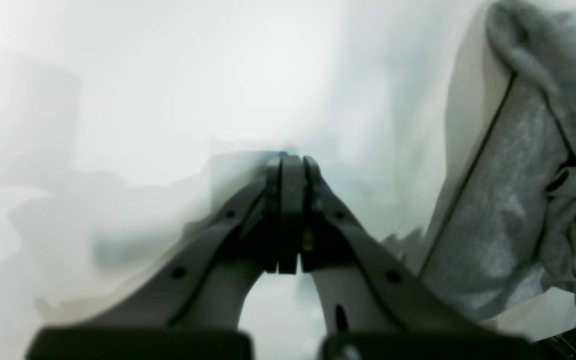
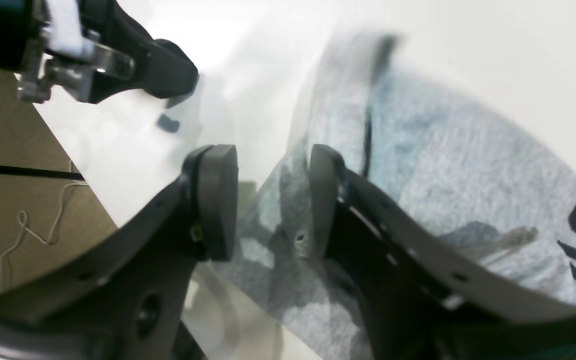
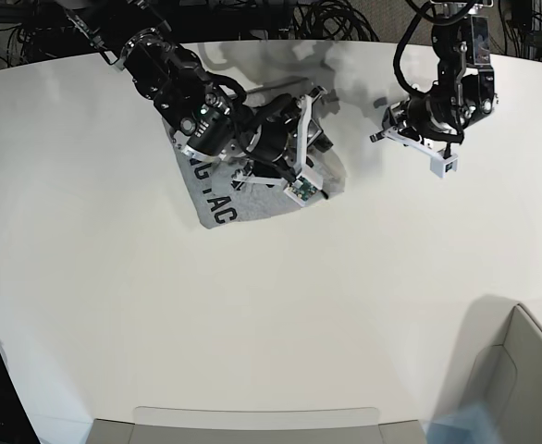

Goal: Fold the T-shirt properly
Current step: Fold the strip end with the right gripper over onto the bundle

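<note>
Base view: we work over a white table point(image 3: 252, 305), cables behind.
Our T-shirt point(image 3: 217, 202) lies bunched at the far side, under our right gripper point(image 3: 319, 159).

Right wrist view: jaws parted, lettered grey cloth below them.

Left wrist view: left gripper point(image 1: 290, 165) clenched on nothing, cloth beside it.

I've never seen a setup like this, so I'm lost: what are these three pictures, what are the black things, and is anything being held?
The overhead picture shows two black robot arms over a white table. The two close-ups come from cameras on the arms' wrists. The grey T-shirt, with black lettering, lies bunched on the table. The right tool is open, its fingers well above the shirt. The left tool is shut on nothing, off to the side; the shirt lies beside it.
</note>
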`<action>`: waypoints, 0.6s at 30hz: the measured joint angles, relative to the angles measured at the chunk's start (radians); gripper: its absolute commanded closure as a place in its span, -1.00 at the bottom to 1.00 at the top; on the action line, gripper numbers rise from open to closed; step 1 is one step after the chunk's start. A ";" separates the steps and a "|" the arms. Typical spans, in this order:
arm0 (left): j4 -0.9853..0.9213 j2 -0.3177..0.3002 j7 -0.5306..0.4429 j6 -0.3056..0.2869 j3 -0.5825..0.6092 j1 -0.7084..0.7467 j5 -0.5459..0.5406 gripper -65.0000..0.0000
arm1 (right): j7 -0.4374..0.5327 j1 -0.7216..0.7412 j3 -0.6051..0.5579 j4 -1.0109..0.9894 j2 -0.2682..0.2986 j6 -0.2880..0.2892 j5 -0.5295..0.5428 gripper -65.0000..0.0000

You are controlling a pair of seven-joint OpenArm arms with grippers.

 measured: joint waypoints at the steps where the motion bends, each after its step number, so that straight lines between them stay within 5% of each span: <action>1: 0.000 0.000 0.000 0.000 0.000 0.000 0.000 1.00 | 0.000 -0.002 0.000 0.018 0.005 0.000 0.011 0.25; 4: 0.000 0.000 0.000 0.000 -0.001 0.000 0.000 1.00 | 0.002 -0.008 0.071 0.074 0.028 0.000 0.027 0.31; 10: 0.000 0.000 0.000 0.000 0.001 -0.001 0.000 1.00 | 0.002 -0.006 0.437 0.042 0.073 -0.005 -0.012 0.90; 18: 0.000 0.003 -0.001 0.000 0.001 0.000 -0.001 1.00 | 0.002 -0.011 0.364 -0.190 0.132 0.000 0.000 1.00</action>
